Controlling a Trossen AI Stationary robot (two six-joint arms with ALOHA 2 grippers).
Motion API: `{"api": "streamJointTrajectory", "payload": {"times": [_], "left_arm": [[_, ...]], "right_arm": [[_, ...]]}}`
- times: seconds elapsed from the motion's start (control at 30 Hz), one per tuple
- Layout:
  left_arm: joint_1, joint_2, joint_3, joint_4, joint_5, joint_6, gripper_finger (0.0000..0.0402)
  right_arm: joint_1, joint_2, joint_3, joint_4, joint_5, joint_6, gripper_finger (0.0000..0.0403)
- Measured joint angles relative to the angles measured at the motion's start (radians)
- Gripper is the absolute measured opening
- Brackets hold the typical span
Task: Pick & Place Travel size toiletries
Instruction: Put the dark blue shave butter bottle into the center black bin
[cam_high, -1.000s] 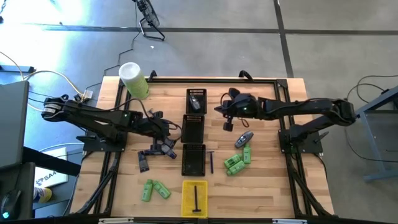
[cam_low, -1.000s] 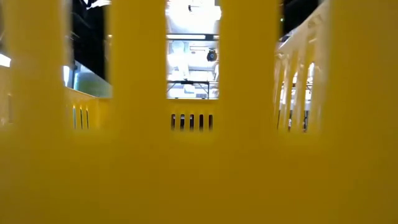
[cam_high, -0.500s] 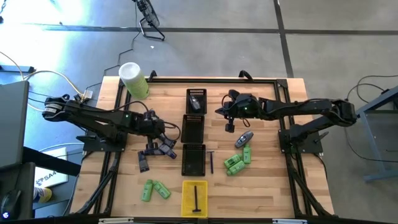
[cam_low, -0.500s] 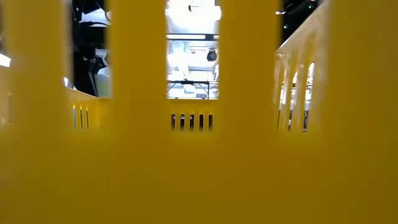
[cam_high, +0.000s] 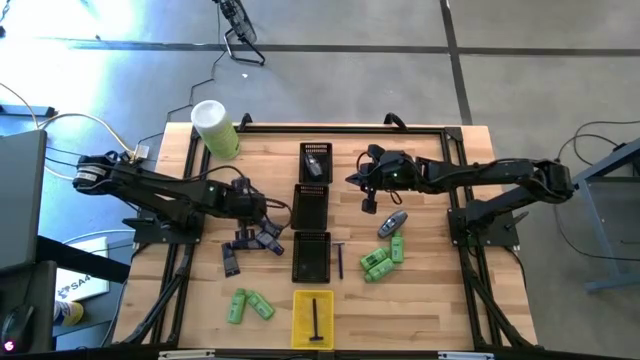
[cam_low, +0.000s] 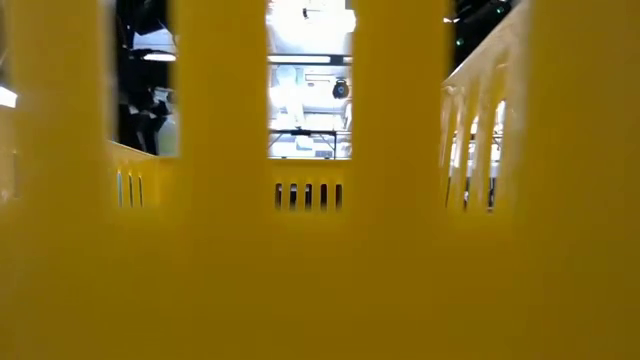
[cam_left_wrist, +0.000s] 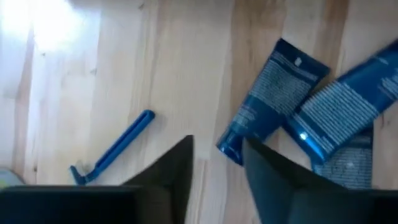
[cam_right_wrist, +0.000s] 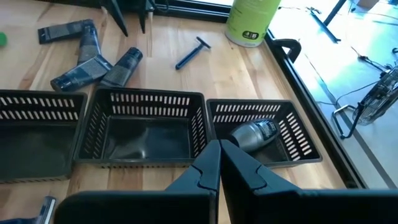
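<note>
Four dark blue tubes lie in a loose heap on the wood left of the black trays. My left gripper points steeply down over them, open, and one tube's cap end lies just ahead of the gap; I cannot tell whether a finger touches it. A blue razor lies beside them. Green bottles lie at the near left and the right, beside a grey-blue oval piece. My right gripper hangs shut above the wood just right of the trays with nothing in it.
Three black slotted trays stand in a row down the table's middle; the far one holds a grey oval piece. A yellow tray with a dark stick fills the low view. A pale-green cylinder stands at the far left corner.
My left gripper has tipped more steeply downward over the tubes and sunk a little, its wrist drawing back toward the table's left edge. The tubes have stayed where they were.
</note>
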Motion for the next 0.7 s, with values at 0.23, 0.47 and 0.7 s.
{"api": "streamJointTrajectory", "payload": {"times": [0.23, 0.47, 0.7], "left_arm": [[0.000, 0.022, 0.000, 0.000, 0.004, -0.021, 0.0268], [0.000, 0.020, 0.000, 0.013, 0.006, 0.012, 0.0321], [0.000, 0.020, 0.000, 0.011, 0.007, 0.012, 0.0320]], "right_arm": [[0.000, 0.000, 0.000, -0.001, 0.000, 0.015, 0.0003], [0.000, 0.000, 0.000, -0.010, 0.003, 0.019, 0.0003], [0.000, 0.000, 0.000, -0.031, 0.006, 0.041, 0.0003]]}}
